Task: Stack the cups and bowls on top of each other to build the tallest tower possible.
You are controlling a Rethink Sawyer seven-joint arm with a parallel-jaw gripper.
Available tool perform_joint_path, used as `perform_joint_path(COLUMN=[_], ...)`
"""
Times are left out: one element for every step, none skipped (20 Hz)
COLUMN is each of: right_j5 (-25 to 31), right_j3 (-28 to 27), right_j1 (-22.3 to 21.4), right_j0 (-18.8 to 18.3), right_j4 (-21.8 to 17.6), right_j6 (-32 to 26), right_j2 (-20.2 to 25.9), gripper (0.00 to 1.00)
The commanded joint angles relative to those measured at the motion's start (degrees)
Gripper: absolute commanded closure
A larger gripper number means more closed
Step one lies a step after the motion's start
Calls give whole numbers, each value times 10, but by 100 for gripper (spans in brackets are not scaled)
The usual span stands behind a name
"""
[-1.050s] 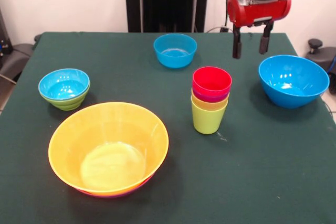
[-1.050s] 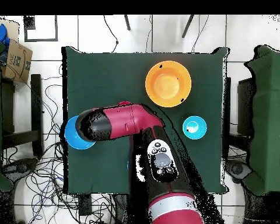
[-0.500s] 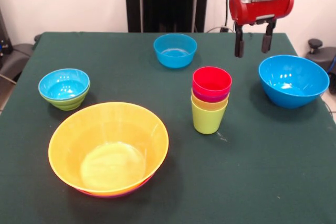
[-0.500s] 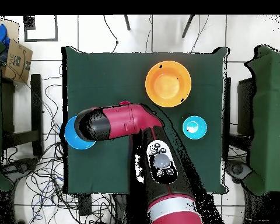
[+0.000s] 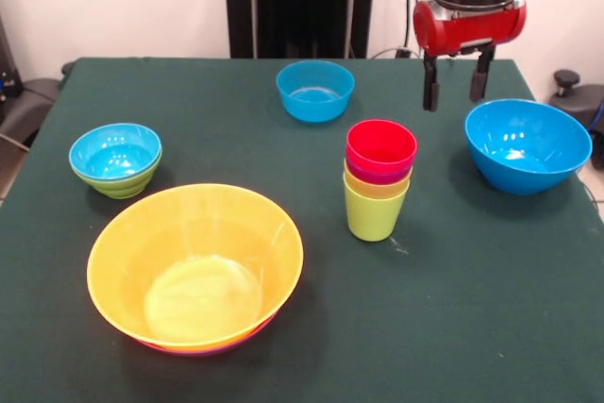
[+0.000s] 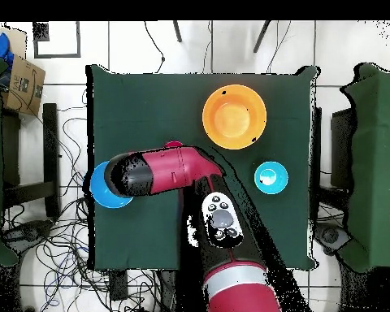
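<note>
Four cups stand nested in a tower (image 5: 378, 179): red cup (image 5: 380, 145) on top, then purple and yellow rims, lime green cup (image 5: 376, 211) lowest. My gripper (image 5: 453, 101) hangs open and empty above the table's far right, behind the tower and just left of the large blue bowl (image 5: 527, 143). A small blue bowl (image 5: 315, 90) sits at the far middle. Another small blue bowl (image 5: 115, 150) rests in the green bowl (image 5: 125, 183) at the left. The yellow-orange bowl (image 5: 195, 261) sits in the purple bowl, of which only a sliver of rim (image 5: 219, 347) shows. Overhead, the arm (image 6: 166, 171) hides the cups and the gripper.
The dark green table (image 5: 491, 309) ends close to the right of the large blue bowl. Overhead, the yellow-orange bowl (image 6: 234, 116), small blue bowl (image 6: 270, 176) and large blue bowl (image 6: 103, 191) show. Cables and a cardboard box (image 6: 23, 81) lie on the floor.
My gripper has barely moved, still open. The bowls and cups have not moved.
</note>
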Motion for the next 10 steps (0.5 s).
perform_joint_path(right_j5=[-4, -5, -5, -6, -4, -3, -3, -4, -8, -14], right_j3=[3, 4, 7, 11, 12, 13, 15, 17, 22, 25], right_j1=[38, 37, 38, 38, 36, 34, 33, 32, 33, 34], right_j0=[11, 11, 10, 8, 10, 14, 15, 17, 16, 16], right_j4=[17, 19, 24, 28, 32, 34, 38, 41, 48, 51], right_j6=[76, 76, 77, 78, 81, 85, 88, 90, 91, 92], right_j2=[13, 14, 18, 21, 20, 18, 19, 18, 21, 22], gripper=[0, 0, 0, 0, 0, 0, 0, 0, 0, 0])
